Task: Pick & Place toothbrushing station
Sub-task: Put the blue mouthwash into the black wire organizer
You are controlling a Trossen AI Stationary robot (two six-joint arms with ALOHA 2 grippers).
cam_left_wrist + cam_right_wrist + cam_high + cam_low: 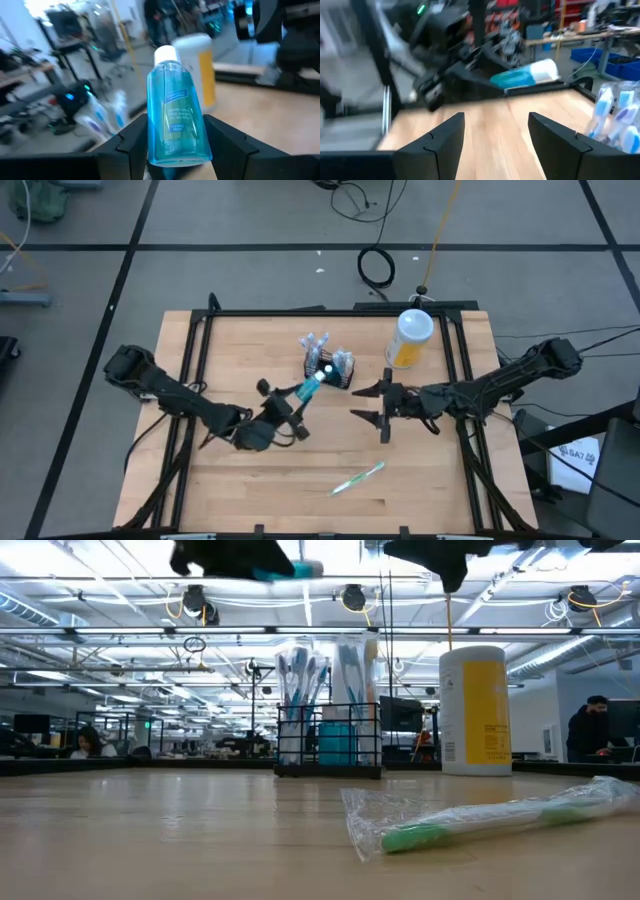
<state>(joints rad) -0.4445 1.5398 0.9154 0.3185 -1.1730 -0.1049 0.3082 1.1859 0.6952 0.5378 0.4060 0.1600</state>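
The left gripper is holding a blue mouthwash bottle in the air, jaws clamped on it, just beside the black wire caddy standing mid-tabletop. The right gripper is hovering nearby, jaws apart, holding nothing. A wrapped toothbrush is lying nearer the front edge.

- Both arms are dark, near-black, built of slim tubular links joined by bulkier rounded joint housings.
- The left end effector carries two dark fingers with flat, angular, faceted faces and chamfered edges.
- The right end effector has the same matte black fingers, broad at the base and narrowing toward the tips.
- Thin black cables run along the right arm near its base.
- A bulky dark block forms each arm's shoulder at the surface's side edge.
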